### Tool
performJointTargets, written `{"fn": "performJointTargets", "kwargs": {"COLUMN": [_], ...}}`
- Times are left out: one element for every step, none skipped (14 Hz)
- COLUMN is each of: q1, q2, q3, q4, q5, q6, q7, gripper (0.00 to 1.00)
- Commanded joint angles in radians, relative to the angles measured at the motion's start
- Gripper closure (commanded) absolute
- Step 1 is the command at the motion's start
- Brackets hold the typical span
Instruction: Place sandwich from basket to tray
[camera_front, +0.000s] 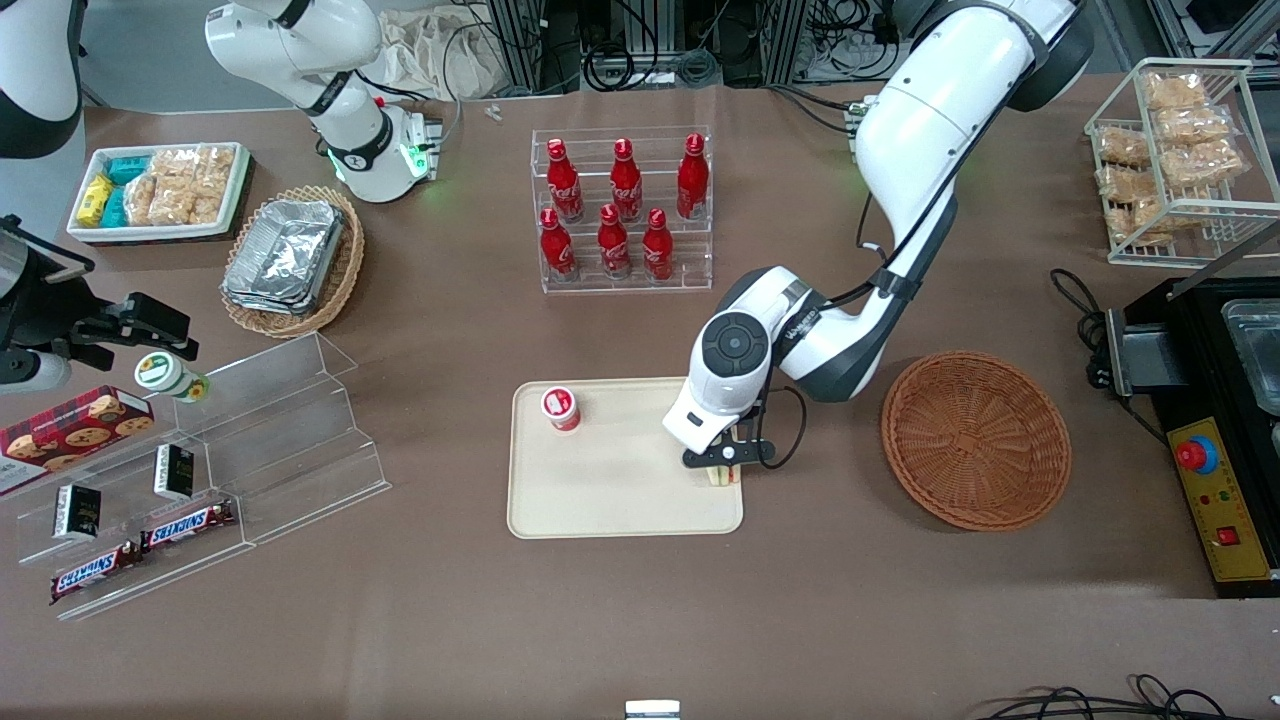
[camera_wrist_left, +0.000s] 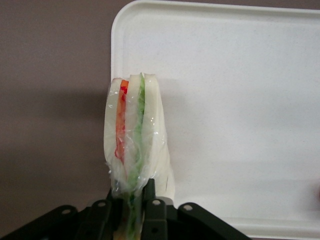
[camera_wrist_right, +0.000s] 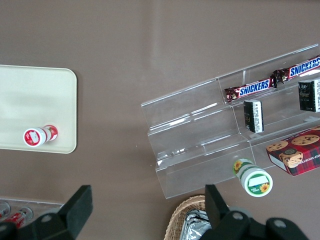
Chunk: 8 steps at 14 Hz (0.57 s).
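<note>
Sandwich (camera_wrist_left: 132, 135) is what I see first: a wedge wrapped in clear film, with pale bread and orange-red and green layers, standing on edge. My gripper (camera_wrist_left: 134, 207) is clamped on its lower end, one black finger on each side. In the wrist view the wedge sits over the tray's (camera_wrist_left: 240, 100) rim, near a rounded corner, partly above the cream surface and partly above the brown table (camera_front: 640, 620). From the front I see only a small pale piece of the sandwich (camera_front: 722, 476) under the gripper (camera_front: 727, 462), at the tray (camera_front: 620, 500) edge that faces the basket (camera_front: 976, 438); the wrist hides the rest. I cannot tell if it touches the tray or hangs just above it.

The round reddish-brown basket lies near the tray, toward the working arm's end, and it holds nothing. On the tray also stands a small red and white cup (camera_front: 561, 408); its lid has a label, but I cannot read it.

Farther from the front camera, a clear rack (camera_front: 625, 210) holds six red bottles (camera_front: 613, 240) with white script that I cannot make out. Toward the parked arm's end, on a clear stepped stand (camera_front: 250, 450), two bars read "SNICKERS" (camera_front: 185, 524). Near them are small dark packets (camera_front: 173, 471), a red cookie box (camera_front: 70, 425) that is cut off at the frame edge, and a green-lidded cup (camera_front: 170, 376). The print on these is too small for me
</note>
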Motion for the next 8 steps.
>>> {"fn": "performJointTargets", "kwargs": {"q1": [-0.008, 0.009, 0.021, 0.037, 0.07, 0.106, 0.142, 0.178], "q2": [-0.015, -0.029, -0.048, -0.071, -0.1, -0.125, -0.148, -0.168], "q3": [0.015, 0.014, 0.011, 0.009, -0.006, -0.032, -0.059, -0.081], "q4": [0.02, 0.018, 0.015, 0.009, -0.003, -0.011, -0.011, -0.011], "q5": [0.011, 0.005, -0.001, -0.004, -0.006, -0.006, -0.006, -0.006], "q6": [-0.027, -0.051, -0.076, -0.093, -0.122, -0.159, -0.198, -0.238], "q7": [0.021, 0.027, 0.03, 0.034, 0.036, 0.036, 0.038, 0.041], "gripper": [0.0, 0.0, 0.0, 0.0, 0.0, 0.0, 0.0, 0.0]}}
